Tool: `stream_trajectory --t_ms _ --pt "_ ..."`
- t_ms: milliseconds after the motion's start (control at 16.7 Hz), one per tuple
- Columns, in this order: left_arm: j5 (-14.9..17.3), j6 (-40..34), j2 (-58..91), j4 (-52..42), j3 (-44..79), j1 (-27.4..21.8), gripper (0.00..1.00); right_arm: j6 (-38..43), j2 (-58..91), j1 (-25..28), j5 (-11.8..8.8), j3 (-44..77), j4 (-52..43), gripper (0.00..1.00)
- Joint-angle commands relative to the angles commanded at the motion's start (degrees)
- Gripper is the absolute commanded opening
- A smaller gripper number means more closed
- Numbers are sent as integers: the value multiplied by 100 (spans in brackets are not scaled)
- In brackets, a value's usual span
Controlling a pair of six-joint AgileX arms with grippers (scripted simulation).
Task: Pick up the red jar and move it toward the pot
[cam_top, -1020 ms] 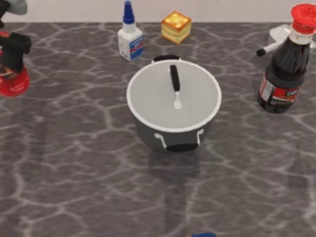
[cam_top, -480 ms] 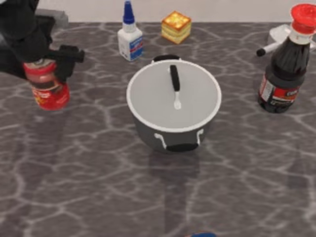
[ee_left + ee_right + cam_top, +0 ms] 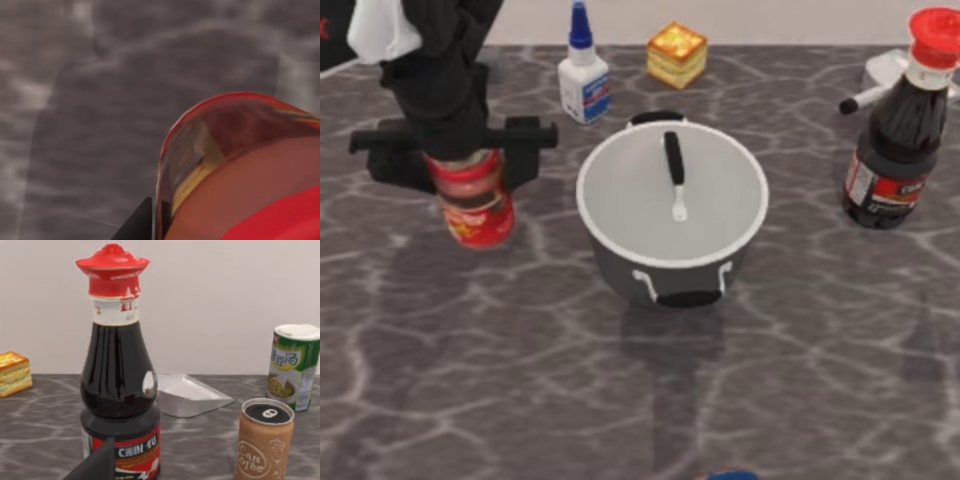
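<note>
Over the left half of the table [image 3: 520,360], my left gripper [image 3: 455,160] is clamping the red jar [image 3: 475,205] by its upper part, one dark finger showing on either side of it. The jar is hanging off the surface with its long axis close to upright, base tilting a little toward the camera and the lid end hidden under my wrist. It is sitting to the left of the pot [image 3: 672,210], near it but clearly apart. In my left wrist view the jar [image 3: 240,170] is filling the lower corner, red wall and a streak of yellow label, with the table passing beneath.

The surface is dark grey stone with pale veins running across it, and a plain light wall is closing it off at the back.

I am counting one pot, lid on, handle running front to back; one white glue bottle [image 3: 583,75] with a blue tip; one yellow layered block [image 3: 676,54]; one dark bottle [image 3: 898,140] with a red cap at the right; one white tray [image 3: 190,395] behind it; one brown can [image 3: 263,440]; one green canister [image 3: 295,365].

My right arm's claw is only a dark tip in its own wrist view, so I cannot tell its state.
</note>
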Motion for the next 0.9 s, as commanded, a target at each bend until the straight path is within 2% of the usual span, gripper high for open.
stream_trajectory --t_ms 240,600,840,900 --pt "12 16 32 7 -2 30 0 0 0 0 0 0 0 100" --pt "14 47 374 898 -502 39 0 0 0 0 0 0 0 100" --pt "12 46 415 965 -547 42 0 0 0 0 0 0 0 100" --pt "12 46 415 965 -547 42 8 0 0 0 0 0 0 100"
